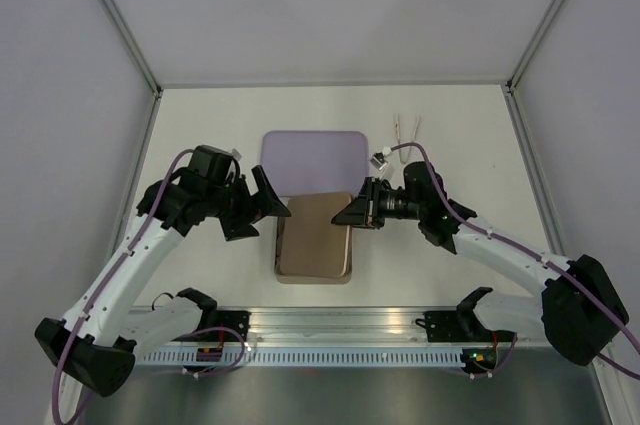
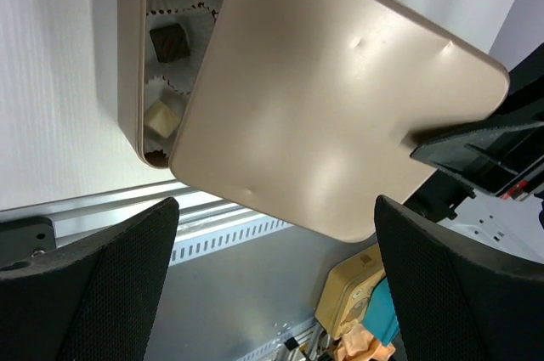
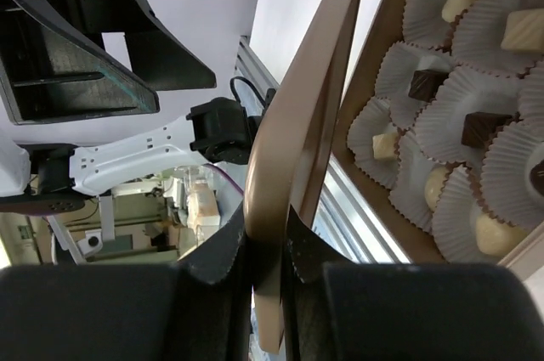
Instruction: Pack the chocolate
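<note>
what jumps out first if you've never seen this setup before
The flat brown lid stands out first, pinched at its edge by the right gripper and held over the box at the table's centre. Beneath it, the right wrist view shows dark and cream chocolate cubes sitting in white paper cups. The left gripper hangs open beside the lid's left edge.

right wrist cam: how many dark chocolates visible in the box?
3 dark chocolates: one near the left side of the box, one lower right of it, one cut off at the right frame edge. The lid and the frame edge may hide more.
</note>
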`<action>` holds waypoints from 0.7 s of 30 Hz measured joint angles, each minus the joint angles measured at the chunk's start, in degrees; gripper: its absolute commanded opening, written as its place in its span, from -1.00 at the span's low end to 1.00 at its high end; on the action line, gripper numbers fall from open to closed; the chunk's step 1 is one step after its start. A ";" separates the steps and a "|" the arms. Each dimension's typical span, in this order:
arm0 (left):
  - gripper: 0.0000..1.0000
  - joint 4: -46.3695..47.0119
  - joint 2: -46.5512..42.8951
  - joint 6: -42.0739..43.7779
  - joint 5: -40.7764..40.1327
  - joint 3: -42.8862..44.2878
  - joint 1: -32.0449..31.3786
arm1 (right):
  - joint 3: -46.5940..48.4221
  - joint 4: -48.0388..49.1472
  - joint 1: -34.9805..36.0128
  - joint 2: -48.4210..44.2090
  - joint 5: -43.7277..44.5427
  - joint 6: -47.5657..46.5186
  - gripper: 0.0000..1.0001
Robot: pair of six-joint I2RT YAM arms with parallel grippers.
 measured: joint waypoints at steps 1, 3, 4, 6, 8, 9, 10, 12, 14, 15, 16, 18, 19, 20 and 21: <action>0.99 0.61 0.09 0.33 -0.11 -0.35 0.07 | -1.31 2.32 -1.01 0.35 -0.92 0.50 -0.99; 0.99 2.05 0.42 1.01 -0.26 -1.29 0.26 | -3.15 5.95 -3.04 1.51 -2.58 1.33 -0.99; 0.99 2.82 0.59 1.25 -0.44 -1.86 0.26 | -3.72 7.52 -3.74 2.14 -3.39 1.73 -0.99; 0.99 4.02 1.07 1.55 -0.55 -3.02 0.35 | -5.01 11.43 -5.22 3.78 -5.03 2.58 -0.99; 0.99 5.16 1.75 2.01 -0.83 -4.17 0.59 | -7.02 16.33 -6.05 4.92 -6.29 4.11 -0.98; 0.99 5.66 2.03 2.19 -1.03 -4.63 0.63 | -8.33 18.88 -6.51 5.44 -7.06 5.20 -0.96; 0.99 6.29 2.29 2.47 -1.29 -5.14 0.72 | -9.66 21.46 -6.84 5.99 -7.63 6.32 -0.96; 0.99 7.17 2.73 2.97 -1.46 -5.84 0.96 | -11.65 25.35 -7.48 7.50 -8.81 7.91 -0.95; 0.99 8.11 3.15 3.41 -1.49 -6.21 1.25 | -12.70 28.13 -7.93 9.05 -9.77 8.94 -0.94; 0.99 8.52 3.37 3.61 -1.49 -6.34 1.29 | -13.14 29.46 -8.20 9.81 -10.16 9.29 -0.94; 0.99 9.01 3.52 3.76 -1.49 -6.54 1.36 | -13.42 30.84 -8.37 10.56 -10.71 9.62 -0.94; 0.99 9.94 4.02 4.13 -1.46 -7.04 1.53 | -14.01 33.81 -8.85 12.24 -11.69 10.32 -0.92; 0.99 10.56 4.28 4.26 -1.46 -7.45 1.55 | -14.40 35.36 -9.09 13.03 -12.15 10.75 -0.92; 0.99 10.95 4.55 4.35 -1.46 -7.82 1.60 | -14.82 36.76 -9.42 13.60 -12.52 11.15 -0.92; 0.99 11.15 4.79 4.39 -1.46 -8.13 1.62 | -15.37 38.21 -9.84 14.19 -12.83 11.52 -0.92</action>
